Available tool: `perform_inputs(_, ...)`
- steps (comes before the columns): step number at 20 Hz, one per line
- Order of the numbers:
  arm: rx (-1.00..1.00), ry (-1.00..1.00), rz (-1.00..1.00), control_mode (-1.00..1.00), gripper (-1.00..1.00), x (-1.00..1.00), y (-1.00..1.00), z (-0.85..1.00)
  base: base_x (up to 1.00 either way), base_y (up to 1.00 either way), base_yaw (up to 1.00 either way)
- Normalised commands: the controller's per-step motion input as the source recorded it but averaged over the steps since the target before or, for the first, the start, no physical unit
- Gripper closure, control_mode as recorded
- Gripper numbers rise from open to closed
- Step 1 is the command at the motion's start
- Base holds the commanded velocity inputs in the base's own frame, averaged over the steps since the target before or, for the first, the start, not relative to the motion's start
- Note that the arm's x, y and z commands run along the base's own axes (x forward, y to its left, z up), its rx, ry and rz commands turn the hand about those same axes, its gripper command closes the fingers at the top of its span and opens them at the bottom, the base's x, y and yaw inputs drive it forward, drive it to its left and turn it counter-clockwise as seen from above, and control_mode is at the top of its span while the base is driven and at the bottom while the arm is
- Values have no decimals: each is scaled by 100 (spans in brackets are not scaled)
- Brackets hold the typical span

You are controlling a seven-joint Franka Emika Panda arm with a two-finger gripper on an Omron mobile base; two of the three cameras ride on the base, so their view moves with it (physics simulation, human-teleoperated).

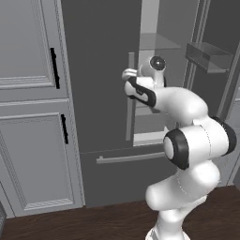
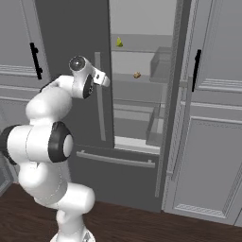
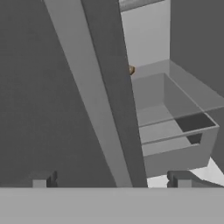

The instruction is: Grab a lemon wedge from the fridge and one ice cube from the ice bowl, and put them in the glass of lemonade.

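The pincer [image 3: 111, 179] stood wide and empty before the fridge [image 2: 71, 28], beside its left door's bar handle [image 2: 100, 97]. One lemon wedge [image 2: 119, 42] sat on an upper shelf, one small brown thing [image 2: 137, 74] on the shelf below. The wedge looked light, slick and soft, so pinching its flat sides would suit best.

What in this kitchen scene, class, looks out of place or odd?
Nothing is spilled or broken. The fridge has its right door swung open, with the lemon wedge and a small brown thing sitting on separate inner shelves.
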Motion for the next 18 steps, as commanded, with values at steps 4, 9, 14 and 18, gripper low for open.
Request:
perform_inputs(4, -1, -4, 0, -100, -100, 81, 0, -25, 0, 0, 0)
perform_inputs(9, 0, 2, 0, -100, -100, 96, 0, -15, 0, 0, 0)
perform_inputs(14, 0, 7, 0, -100, -100, 100, 3, -18, 0, 0, 0)
perform_inputs(18, 0, 13, 0, -100, -100, 100, 18, -19, 0, 0, 0)
